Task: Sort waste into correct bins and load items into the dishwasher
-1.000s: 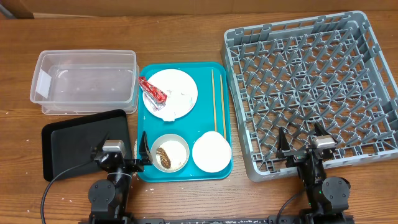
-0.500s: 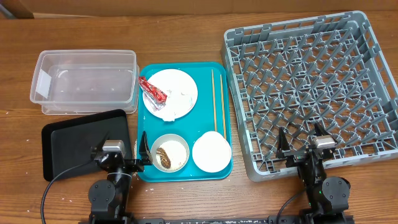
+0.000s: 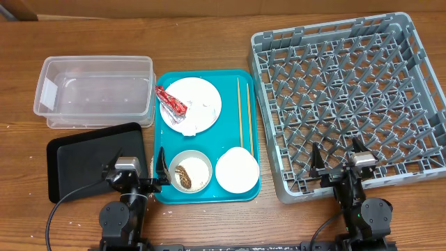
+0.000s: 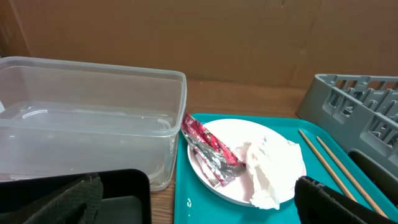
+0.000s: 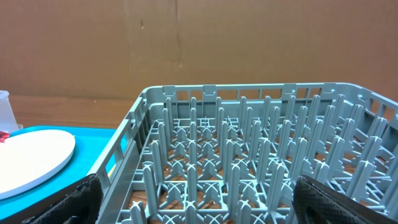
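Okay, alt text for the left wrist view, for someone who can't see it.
A white plate on a teal tray holds a red wrapper and a crumpled white napkin. A clear plastic tub stands left of it, wooden chopsticks lie right of it, and the open left gripper frames the bottom corners.

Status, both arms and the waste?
Left pincer open, empty; right pincer open, empty. Red wrapper and napkin on plate, not yet picked. Dish rack holds no dishes. Nothing in the way.
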Robot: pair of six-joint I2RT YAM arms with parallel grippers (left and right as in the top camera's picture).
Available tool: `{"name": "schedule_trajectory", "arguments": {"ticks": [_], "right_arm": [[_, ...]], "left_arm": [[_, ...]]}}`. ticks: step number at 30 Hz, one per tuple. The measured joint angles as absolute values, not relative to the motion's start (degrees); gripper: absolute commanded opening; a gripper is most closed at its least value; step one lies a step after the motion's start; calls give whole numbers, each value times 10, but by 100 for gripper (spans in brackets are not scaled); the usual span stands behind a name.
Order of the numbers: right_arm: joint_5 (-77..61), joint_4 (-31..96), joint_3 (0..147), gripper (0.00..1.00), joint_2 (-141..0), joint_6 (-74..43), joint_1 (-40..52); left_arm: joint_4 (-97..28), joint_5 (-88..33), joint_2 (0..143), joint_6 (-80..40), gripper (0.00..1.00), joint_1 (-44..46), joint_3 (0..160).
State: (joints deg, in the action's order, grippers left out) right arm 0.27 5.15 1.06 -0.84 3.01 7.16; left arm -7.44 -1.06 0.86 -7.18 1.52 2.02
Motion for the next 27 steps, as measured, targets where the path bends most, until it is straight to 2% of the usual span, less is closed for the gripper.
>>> {"name": "schedule_trajectory", "arguments": {"ticks": [27], "right_arm": [[-8, 47, 11, 100, -8, 25, 72]], "left_arm": [[-72, -20, 9, -81, 100, 15, 20]]}}
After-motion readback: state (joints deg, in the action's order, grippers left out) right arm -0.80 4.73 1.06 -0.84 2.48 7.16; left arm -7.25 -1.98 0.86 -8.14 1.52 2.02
